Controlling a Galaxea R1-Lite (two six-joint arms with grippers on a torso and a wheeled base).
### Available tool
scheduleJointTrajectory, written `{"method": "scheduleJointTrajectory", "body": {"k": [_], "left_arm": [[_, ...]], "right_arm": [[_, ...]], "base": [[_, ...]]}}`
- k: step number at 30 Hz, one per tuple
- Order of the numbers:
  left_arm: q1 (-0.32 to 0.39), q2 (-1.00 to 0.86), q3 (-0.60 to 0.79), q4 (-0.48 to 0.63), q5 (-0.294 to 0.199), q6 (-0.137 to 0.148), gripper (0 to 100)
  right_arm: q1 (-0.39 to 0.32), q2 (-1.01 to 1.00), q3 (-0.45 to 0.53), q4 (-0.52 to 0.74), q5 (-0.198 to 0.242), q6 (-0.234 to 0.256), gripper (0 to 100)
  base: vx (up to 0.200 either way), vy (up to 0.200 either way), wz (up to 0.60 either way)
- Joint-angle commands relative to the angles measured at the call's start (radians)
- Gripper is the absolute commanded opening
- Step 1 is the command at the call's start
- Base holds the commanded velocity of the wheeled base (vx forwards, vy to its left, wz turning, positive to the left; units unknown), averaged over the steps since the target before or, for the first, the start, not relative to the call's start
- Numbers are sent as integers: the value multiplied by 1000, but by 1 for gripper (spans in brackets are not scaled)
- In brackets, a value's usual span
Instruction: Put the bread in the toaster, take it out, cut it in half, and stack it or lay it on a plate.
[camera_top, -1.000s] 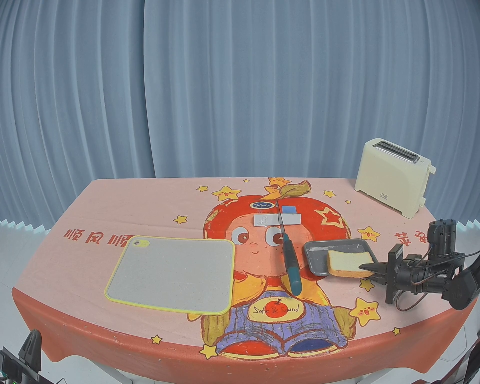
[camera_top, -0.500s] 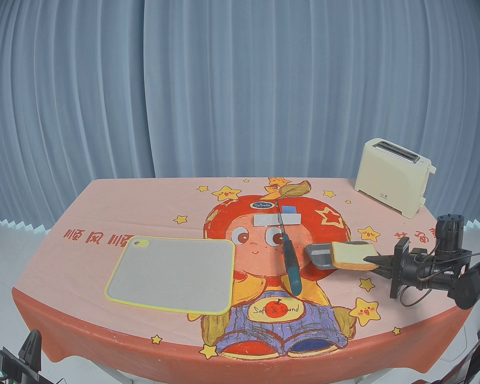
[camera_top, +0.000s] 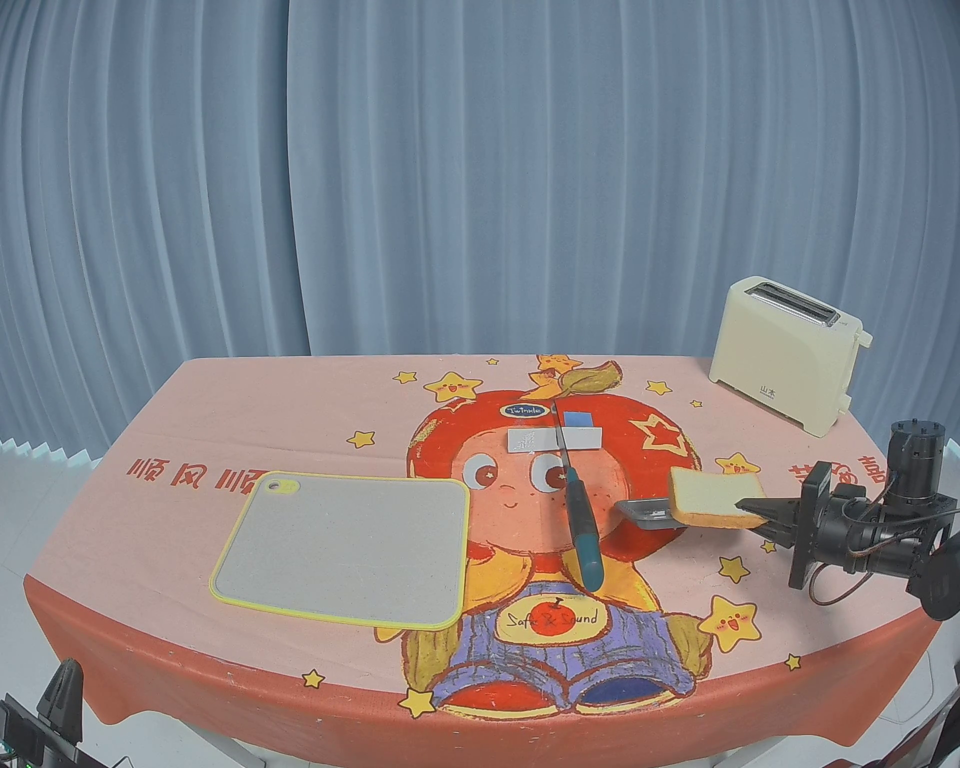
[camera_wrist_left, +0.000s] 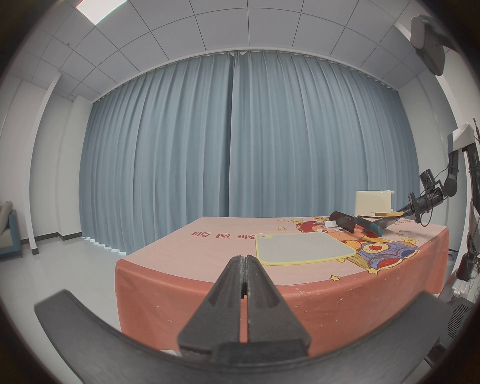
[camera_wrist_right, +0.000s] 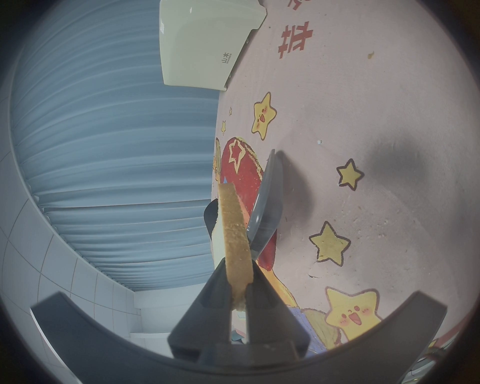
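The right gripper (camera_top: 752, 508), pinching the bread (camera_top: 712, 497) by its right edge, has raised it with the tray's right end tipped up too, so it isn't ready for the toaster (camera_top: 785, 352) far right.

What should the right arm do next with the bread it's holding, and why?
Probably lower it and the tray back to the table, let go and grip the bread alone. The right gripper is shut on the bread, with the grey tray lifted and tilted along with it, and the toaster's top slot looks empty. The slice lies flat, so it would need turning on edge.
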Motion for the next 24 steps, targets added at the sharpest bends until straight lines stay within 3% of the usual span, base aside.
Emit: {"method": "scheduleJointTrajectory", "body": {"k": [1,6,11,24], "left_arm": [[0,2,18,0,0,-1,0],[0,2,18,0,0,-1,0],[0,2,18,0,0,-1,0],[2,2,18,0,0,-1,0]], "right_arm": [[-1,-11,8,-25,-3,-3,0],[4,3,54,-85,-8,-17,0],[8,58,85,-93,-11,-78,0],[7,92,83,-102,-9,-81,0]], "base": [[0,0,0],[0,0,0],[0,0,0],[0,0,0]]}}
